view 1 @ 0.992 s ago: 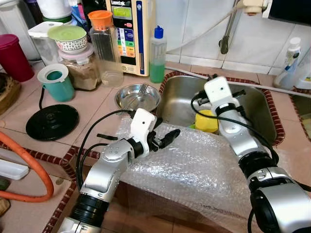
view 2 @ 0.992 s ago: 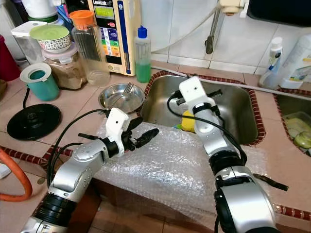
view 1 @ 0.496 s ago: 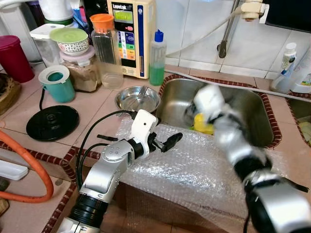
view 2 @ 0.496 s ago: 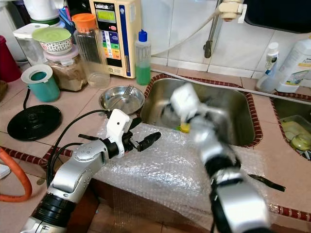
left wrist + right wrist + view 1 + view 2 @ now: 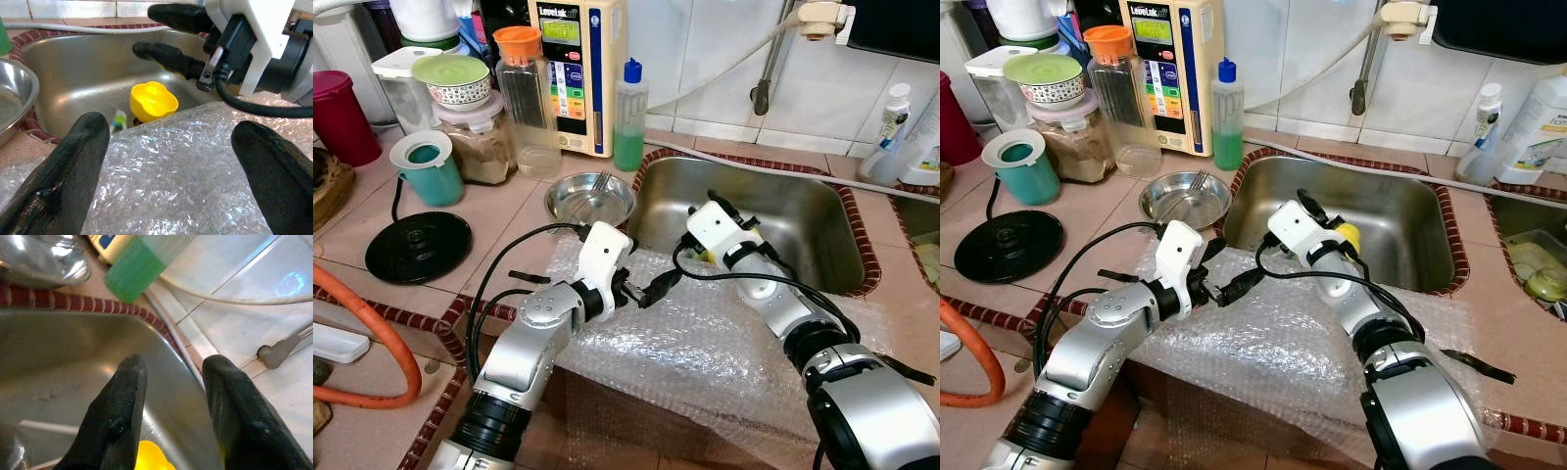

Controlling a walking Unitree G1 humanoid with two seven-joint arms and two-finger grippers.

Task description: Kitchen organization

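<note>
The right gripper point(image 5: 168, 416), fingers parted and empty, hangs over the sink point(image 5: 822, 211) just above the yellow cup point(image 5: 152, 101). The left gripper point(image 5: 171, 176), spread wide and empty, hovers over the bubble wrap point(image 5: 705, 343) at the sink's front edge.

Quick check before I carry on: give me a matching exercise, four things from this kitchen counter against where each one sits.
Things:
1. yellow plastic cup
2. round steel bowl
3. clear bubble wrap sheet
4. black round kettle base

Places:
A. draped over the counter's front edge
B. inside the steel sink
C. counter tiles just left of the sink
D. counter, in front of the teal mug

Pairs: 1-B, 2-C, 3-A, 4-D
</note>
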